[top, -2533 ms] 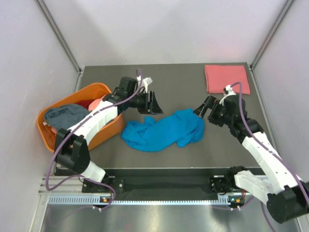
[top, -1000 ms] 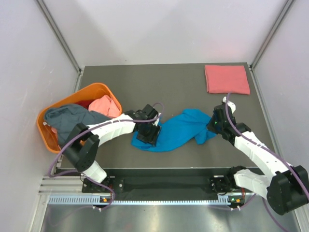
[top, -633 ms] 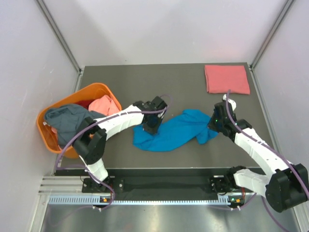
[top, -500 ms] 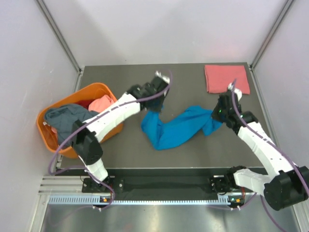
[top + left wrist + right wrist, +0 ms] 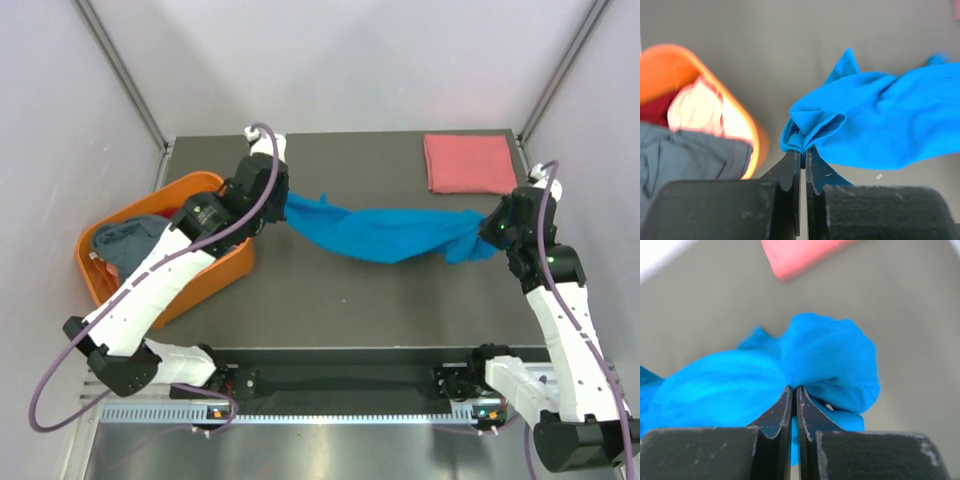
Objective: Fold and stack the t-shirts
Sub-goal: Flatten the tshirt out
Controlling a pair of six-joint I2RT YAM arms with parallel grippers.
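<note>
**While held at both ends: bright blue t-shirt (image 5: 385, 232), spreading step**

Though pinched at each end, the item is not yet flat. It hangs as a bunched, sagging band over the table (image 5: 350, 300), running from beside the orange basket (image 5: 215, 184) across toward the right edge. Whether its lowest part touches the table cannot be told.

Left gripper (image 5: 803, 150): jaws closed to a sliver on a gathered fold of the left end.

Right gripper (image 5: 794, 390): jaws likewise pressed together, on a wad of the right end.

Part held by each (hem, sleeve or shoulder): cannot be told, as the cloth is too crumpled.

Other stock: folded salmon-pink t-shirt (image 5: 470, 163), flat at the far right corner, apart from the band. Grey-blue t-shirt (image 5: 125, 240), loose in the basket.

Handling note, by judgement: the step in hand is spreading before folding.
- Hold both pinches firm and draw the ends apart only until the sag goes.
- Lower evenly onto bare table between the basket and the folded shirt, so the cloth lies wide rather than as a rope.
- Wadded grips probably call for re-gripping at true corners once down.
- Risk: the left end catching on the basket rim.
</note>
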